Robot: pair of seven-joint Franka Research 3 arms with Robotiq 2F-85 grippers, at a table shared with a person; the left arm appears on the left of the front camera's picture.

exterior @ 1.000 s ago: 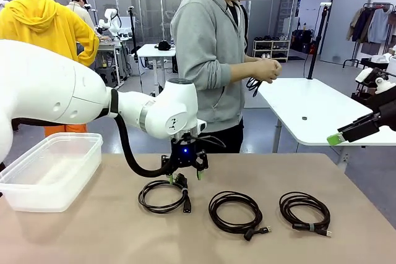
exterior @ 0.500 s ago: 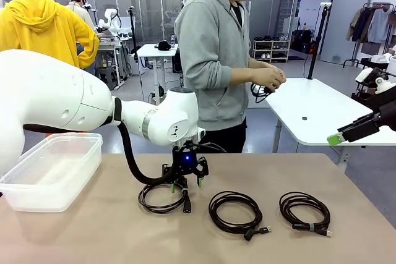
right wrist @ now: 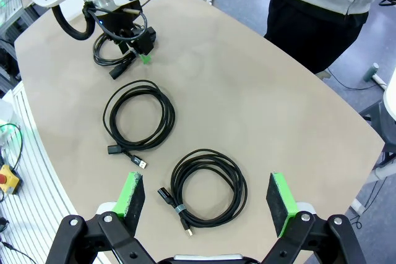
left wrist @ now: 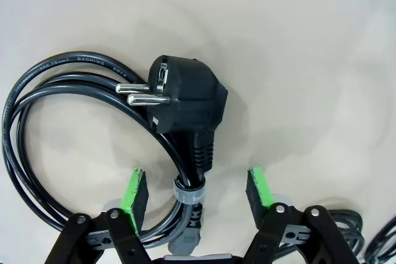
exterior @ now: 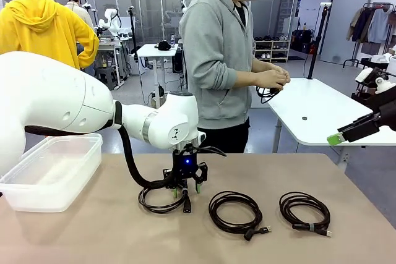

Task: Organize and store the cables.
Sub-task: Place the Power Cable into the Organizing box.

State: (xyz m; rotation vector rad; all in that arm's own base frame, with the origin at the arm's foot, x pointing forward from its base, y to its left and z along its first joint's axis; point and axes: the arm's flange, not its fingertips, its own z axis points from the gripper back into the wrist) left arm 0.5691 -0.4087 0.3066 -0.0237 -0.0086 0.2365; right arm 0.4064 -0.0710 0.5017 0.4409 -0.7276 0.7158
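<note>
**Q:** Front view: what lay on the tan table [exterior: 93, 239]?

**A:** Three black coils lay in a row across the near half, each apart from its neighbour. A power cord coil [exterior: 148, 205] lay toward the robot's left, then a middle coil [exterior: 212, 212], then a right-hand coil [exterior: 283, 209] with a USB end. A clear plastic tub [exterior: 80, 177] stood at the table's left edge, well apart from the coils.

**Q:** Where was the left gripper [exterior: 184, 188]?

**A:** It pointed straight down over the right side of the power cord coil. In the left wrist view its green pads [left wrist: 135, 191] stood apart on either side of the bundled strands. There a strap [left wrist: 187, 193] bound the strands just beside the cord end of the two-pin plug [left wrist: 185, 100]. Neither pad touched the cord, and the coil lay flat on the table.

**Q:** And the right gripper [right wrist: 207, 193]?

**A:** It hung high above the table's right part, jaws wide apart and holding nothing. In the right wrist view the right-hand coil lay on the table beneath it, framed between the two pads.

**Q:** What of the person?

**A:** The person, in a grey hooded top, stood at the far side. Both hands [exterior: 272, 78] were together at waist height, holding a further black cable [exterior: 267, 94] beside a white table [exterior: 322, 115].
</note>
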